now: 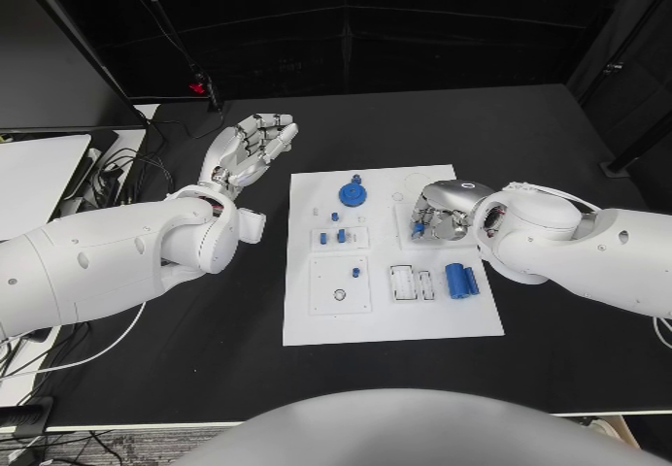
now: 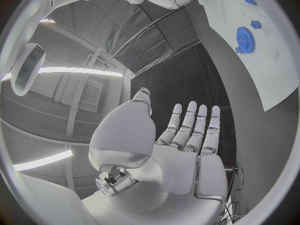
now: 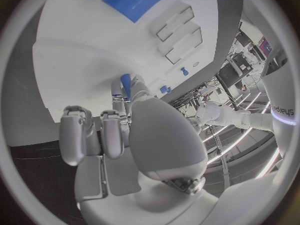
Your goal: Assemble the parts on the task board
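Note:
The white task board (image 1: 316,325) lies in the middle of the black table. On it are a blue gear (image 1: 354,194), small blue pegs (image 1: 333,236) and two blue cylinders (image 1: 461,280). My right hand (image 1: 446,212) hangs over the board's far right part with its fingers curled down. In the right wrist view its thumb and a finger close on a small blue part (image 3: 126,83) just above the board (image 3: 75,55). My left hand (image 1: 252,146) is held over the table left of the board, fingers straight and apart, holding nothing; the left wrist view shows this hand (image 2: 187,135) and the gear (image 2: 245,35).
White frames (image 1: 412,283) stand beside the cylinders. A raised white block (image 1: 339,284) with a ring and a peg sits on the board's left side. A monitor and cables (image 1: 113,165) crowd the table's far left.

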Robot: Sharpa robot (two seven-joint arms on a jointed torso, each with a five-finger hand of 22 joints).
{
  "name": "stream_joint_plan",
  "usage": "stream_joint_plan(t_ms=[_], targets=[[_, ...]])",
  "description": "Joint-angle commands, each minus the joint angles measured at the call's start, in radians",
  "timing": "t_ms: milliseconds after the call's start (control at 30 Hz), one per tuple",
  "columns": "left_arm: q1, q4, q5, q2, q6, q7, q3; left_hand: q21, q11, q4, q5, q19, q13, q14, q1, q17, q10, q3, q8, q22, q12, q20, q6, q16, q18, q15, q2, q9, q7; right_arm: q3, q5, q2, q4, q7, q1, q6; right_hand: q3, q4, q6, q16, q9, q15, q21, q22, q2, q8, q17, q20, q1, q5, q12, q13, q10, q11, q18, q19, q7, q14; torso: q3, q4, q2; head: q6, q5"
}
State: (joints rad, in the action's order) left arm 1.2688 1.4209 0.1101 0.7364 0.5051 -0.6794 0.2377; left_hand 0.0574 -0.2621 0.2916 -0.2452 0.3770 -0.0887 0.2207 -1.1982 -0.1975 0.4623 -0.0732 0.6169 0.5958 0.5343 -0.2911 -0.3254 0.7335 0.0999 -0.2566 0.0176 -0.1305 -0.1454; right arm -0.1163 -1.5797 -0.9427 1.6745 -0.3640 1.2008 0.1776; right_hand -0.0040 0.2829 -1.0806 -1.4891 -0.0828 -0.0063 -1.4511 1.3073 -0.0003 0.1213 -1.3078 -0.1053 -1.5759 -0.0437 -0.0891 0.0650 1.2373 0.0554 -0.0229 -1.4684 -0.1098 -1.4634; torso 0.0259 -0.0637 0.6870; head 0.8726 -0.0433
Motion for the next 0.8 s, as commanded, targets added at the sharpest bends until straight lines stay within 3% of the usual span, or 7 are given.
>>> stream_joint_plan(t_ms=[33, 133, 500, 800], targets=[[0.001, 0.001, -0.001, 0.0, -0.007, -0.113, -0.001, 0.007, 0.003, 0.001, -0.005, 0.005, 0.001, -0.005, 0.002, 0.001, -0.007, -0.008, 0.004, -0.001, 0.003, 0.0, 0.009, 0.001, -0.011, 0.001, 0.008, 0.001, -0.15, 0.0, -0.009, 0.001, 0.0, 0.025, 0.001, 0.008, 0.015, -0.003, -0.018, -0.006, -0.003, -0.01, 0.002, 0.212, 0.019, 0.01, -0.105, 0.01, -0.023, -0.003, -0.006, -0.002, 0.015, -0.003, -0.011, -0.041, 0.003, -0.08, 0.0002, -0.0004, 0.0, 0.0, 0.0], [0.001, 0.001, -0.001, 0.0, -0.007, -0.113, -0.001, 0.007, 0.003, 0.001, -0.005, 0.005, 0.001, -0.005, 0.002, 0.001, -0.007, -0.008, 0.004, -0.001, 0.003, 0.0, 0.009, 0.001, -0.011, 0.001, 0.008, 0.001, -0.15, 0.0, -0.01, 0.0, 0.001, 0.044, 0.0, 0.034, 0.029, -0.013, -0.043, -0.01, -0.007, -0.015, -0.002, 0.213, 0.029, 0.021, -0.112, 0.015, -0.06, -0.003, -0.005, -0.002, 0.029, -0.006, -0.01, -0.043, 0.005, -0.081, 0.0001, 0.0004, 0.0, 0.0, 0.002], [0.001, 0.001, -0.001, 0.001, -0.007, -0.111, -0.001, 0.007, 0.003, 0.0, -0.006, 0.005, 0.002, -0.005, 0.001, 0.002, -0.007, -0.008, 0.005, -0.001, 0.005, 0.0, 0.01, 0.002, -0.011, 0.001, 0.01, 0.002, -0.15, 0.0, -0.009, -0.034, 0.035, 0.099, -0.001, 0.148, 0.039, -0.014, -0.071, -0.011, -0.009, -0.014, 0.0, 0.213, 0.024, 0.027, -0.112, 0.018, -0.101, -0.003, 0.007, -0.004, 0.046, -0.004, -0.01, -0.042, -0.001, -0.081, 0.0003, 0.0002, 0.0, 0.0, 0.006], [0.001, -0.004, -0.001, -0.001, -0.008, -0.11, -0.001, 0.007, 0.003, 0.0, -0.007, 0.005, 0.002, -0.005, 0.0, 0.004, -0.008, -0.009, 0.006, -0.002, 0.006, 0.0, 0.011, 0.003, -0.012, 0.001, 0.011, 0.002, -0.15, 0.003, 0.066, -0.119, 0.135, 0.199, 0.003, 0.328, 0.042, -0.011, -0.071, -0.011, -0.007, -0.013, -0.003, 0.214, 0.019, 0.023, -0.112, 0.018, -0.113, -0.003, 0.017, -0.005, 0.045, -0.002, -0.009, -0.044, -0.004, -0.081, -0.0002, 0.0, -0.001, 0.0, 0.011]])
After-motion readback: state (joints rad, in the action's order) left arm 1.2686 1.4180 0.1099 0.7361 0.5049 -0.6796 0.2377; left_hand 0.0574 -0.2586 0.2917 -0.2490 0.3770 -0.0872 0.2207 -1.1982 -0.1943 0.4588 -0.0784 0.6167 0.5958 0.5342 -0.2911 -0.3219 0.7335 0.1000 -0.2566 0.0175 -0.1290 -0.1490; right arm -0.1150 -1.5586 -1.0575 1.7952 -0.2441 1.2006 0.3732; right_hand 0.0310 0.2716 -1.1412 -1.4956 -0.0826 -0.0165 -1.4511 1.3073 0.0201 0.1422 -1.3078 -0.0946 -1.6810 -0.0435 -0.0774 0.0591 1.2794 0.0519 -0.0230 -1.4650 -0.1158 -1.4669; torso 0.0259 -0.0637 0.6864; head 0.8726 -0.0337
